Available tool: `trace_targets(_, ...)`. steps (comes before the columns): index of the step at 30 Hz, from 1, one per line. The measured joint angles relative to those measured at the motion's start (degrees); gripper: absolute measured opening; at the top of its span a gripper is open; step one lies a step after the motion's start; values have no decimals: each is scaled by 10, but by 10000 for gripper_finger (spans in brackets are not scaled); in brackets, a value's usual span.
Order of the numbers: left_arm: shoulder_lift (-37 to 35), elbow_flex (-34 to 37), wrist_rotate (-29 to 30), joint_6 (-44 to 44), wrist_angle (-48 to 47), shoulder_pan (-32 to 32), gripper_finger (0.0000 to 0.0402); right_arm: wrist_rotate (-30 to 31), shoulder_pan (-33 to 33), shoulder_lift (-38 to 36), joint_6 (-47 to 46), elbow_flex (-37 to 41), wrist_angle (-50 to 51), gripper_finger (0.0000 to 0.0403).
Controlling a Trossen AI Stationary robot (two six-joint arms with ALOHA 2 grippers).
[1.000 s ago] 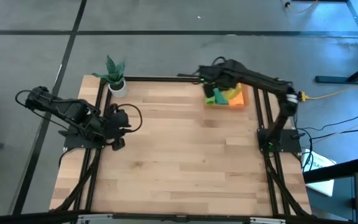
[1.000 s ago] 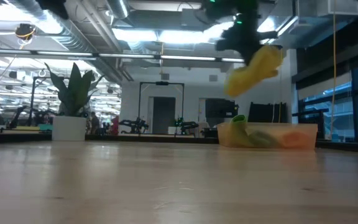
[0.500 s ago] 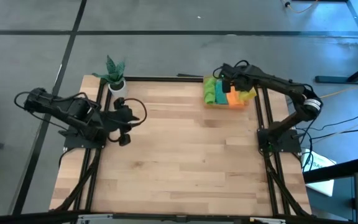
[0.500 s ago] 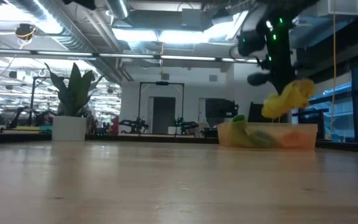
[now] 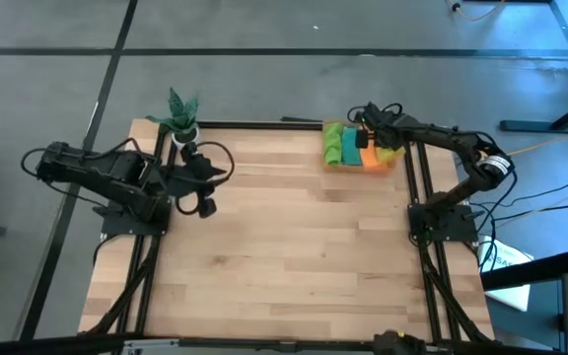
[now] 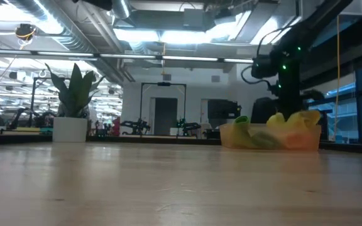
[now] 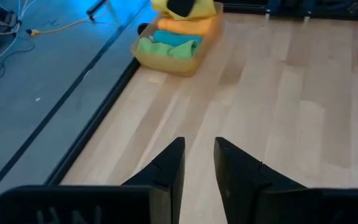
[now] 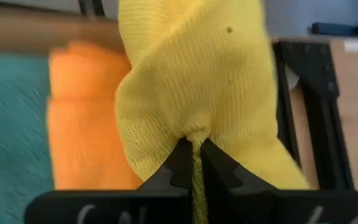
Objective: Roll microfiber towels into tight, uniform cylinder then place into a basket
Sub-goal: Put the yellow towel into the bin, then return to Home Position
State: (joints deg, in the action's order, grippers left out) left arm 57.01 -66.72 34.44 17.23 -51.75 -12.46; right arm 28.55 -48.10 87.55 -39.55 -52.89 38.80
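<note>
My right gripper (image 8: 193, 144) is shut on the yellow towel (image 8: 197, 74) over the right end of the orange basket (image 5: 327, 163) at the table's far right. In the basket, green (image 5: 333, 145), teal (image 5: 349, 148) and orange (image 5: 371, 160) towels lie rolled side by side. The yellow towel (image 6: 294, 120) reaches down to the basket's rim (image 6: 272, 143). My left gripper (image 7: 199, 142) hovers over the table's left side (image 5: 213, 177), open with a narrow gap and nothing in it, pointing toward the basket (image 7: 178, 65). My right gripper pinches a bunched fold of the yellow towel (image 8: 194, 134) between its two fingertips, coming at it slanting down from above. The cloth bulges out beyond the fingers and sags onto the basket's right end next to the orange towel (image 8: 82, 112).
A small potted plant (image 5: 182, 116) stands at the table's far left corner, close to my left arm. The dark table frame (image 5: 414, 187) runs along the right edge beside the basket. Bare wood (image 5: 294, 247) stretches across the middle and near side.
My right gripper has come down and toward the table's right edge with the yellow towel, which hung high above the basket and now sits at its right end. My left gripper has swung a little toward the far edge and tipped up.
</note>
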Motion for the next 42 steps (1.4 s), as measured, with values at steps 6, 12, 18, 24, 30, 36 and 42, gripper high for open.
trace_targets(6, 0, 0, 0, 0, 0, 12, 78, -26, 1, 1, -4, 43, -33, 16)
trace_targets(12, 0, 0, -8, -11, 0, 22, 78, -63, 1, 1, 10, 47, -65, 49)
trace_targets(18, 0, 0, -9, -11, 0, 26, 78, -63, -1, 1, 10, 39, -65, 100)
trace_targets(24, 0, 0, -9, -10, 0, 26, 78, -79, -2, 1, 11, 13, -36, 170)
trace_targets(30, 0, 0, -10, 2, 0, 32, 78, -108, -2, 1, -5, -87, 85, 208)
trace_targets(36, 0, 0, -6, 5, 0, 32, 76, -101, 6, 0, 27, -226, 253, 193)
trace_targets(42, -6, -21, -7, 17, 0, 49, 14, -55, 68, 0, 87, -340, 376, 85)
